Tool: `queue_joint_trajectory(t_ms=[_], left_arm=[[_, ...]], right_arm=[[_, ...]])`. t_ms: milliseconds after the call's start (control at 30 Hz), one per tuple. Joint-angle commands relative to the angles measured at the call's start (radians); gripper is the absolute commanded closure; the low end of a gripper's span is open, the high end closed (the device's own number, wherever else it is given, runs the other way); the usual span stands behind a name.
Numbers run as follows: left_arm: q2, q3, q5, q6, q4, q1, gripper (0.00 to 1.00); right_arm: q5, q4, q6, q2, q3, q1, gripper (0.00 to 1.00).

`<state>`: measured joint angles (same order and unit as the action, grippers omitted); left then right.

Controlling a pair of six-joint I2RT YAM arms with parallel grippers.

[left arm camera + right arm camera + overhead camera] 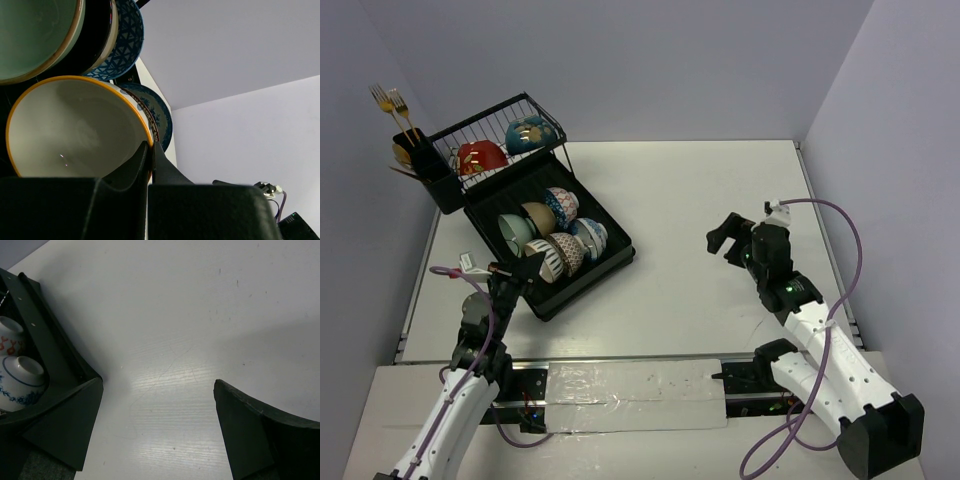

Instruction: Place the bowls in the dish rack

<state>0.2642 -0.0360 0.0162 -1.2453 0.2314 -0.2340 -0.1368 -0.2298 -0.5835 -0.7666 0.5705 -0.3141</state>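
**White desk: rack packed far-left, right side open**

Desk (720,200) is matte white with lavender walls on three sides. Its centre and right are bare and flat, so that's the free room. Dish rack (595,280) sits angled at the far-left corner, with its near corner pointing at the left arm. The black ribbed tray is full of glazed round bowls standing on edge, rims nearly touching. Wire tier (480,118) above it carries a red bowl (480,157) and a teal bowl (530,134). Utensil cup (420,160) with gold forks (392,102) hangs off the rack's left end, close to the wall.

Left tool (151,152) is closed, its tips right at the orange rim of a cream bowl (75,130); can't tell whether they touch. A blue lattice bowl (122,45) and a mint bowl (30,35) crowd in behind it.

Right tool (159,385) is spread wide and holds nothing. It hovers over bare desk just right of the rack's corner.
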Motion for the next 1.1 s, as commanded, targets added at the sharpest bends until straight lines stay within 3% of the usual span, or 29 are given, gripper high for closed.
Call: queue_joint_trajectory(t_ms=[0, 200, 467, 633, 767, 933, 1067], left_arm=[[0.012, 0.079, 0.007, -0.019, 0.0, 0.009, 1.0], [0.026, 0.085, 0.004, -0.019, -0.015, 0.025, 1.0], [0.156, 0.142, -0.114, 0.01, 0.195, 0.076, 1.0], [0.199, 0.134, -0.145, 0.024, 0.232, 0.078, 1.0], [0.129, 0.142, -0.142, -0.011, 0.166, 0.078, 1.0], [-0.067, 0.139, -0.096, -0.061, -0.074, 0.078, 1.0], [-0.117, 0.163, -0.108, -0.129, -0.156, 0.078, 1.0]], right_arm=[[-0.006, 0.04, 0.013, -0.007, 0.043, 0.0, 0.01], [0.011, 0.056, 0.01, -0.014, 0.042, 0.0, 0.01], [0.029, 0.075, 0.019, -0.034, 0.049, -0.002, 0.01], [0.031, 0.076, 0.02, -0.04, 0.055, 0.0, 0.02], [0.032, 0.075, 0.024, -0.043, 0.058, -0.002, 0.02], [0.032, 0.073, 0.024, -0.043, 0.063, 0.0, 0.02], [0.037, 0.075, 0.02, -0.04, 0.062, 0.0, 0.02]])
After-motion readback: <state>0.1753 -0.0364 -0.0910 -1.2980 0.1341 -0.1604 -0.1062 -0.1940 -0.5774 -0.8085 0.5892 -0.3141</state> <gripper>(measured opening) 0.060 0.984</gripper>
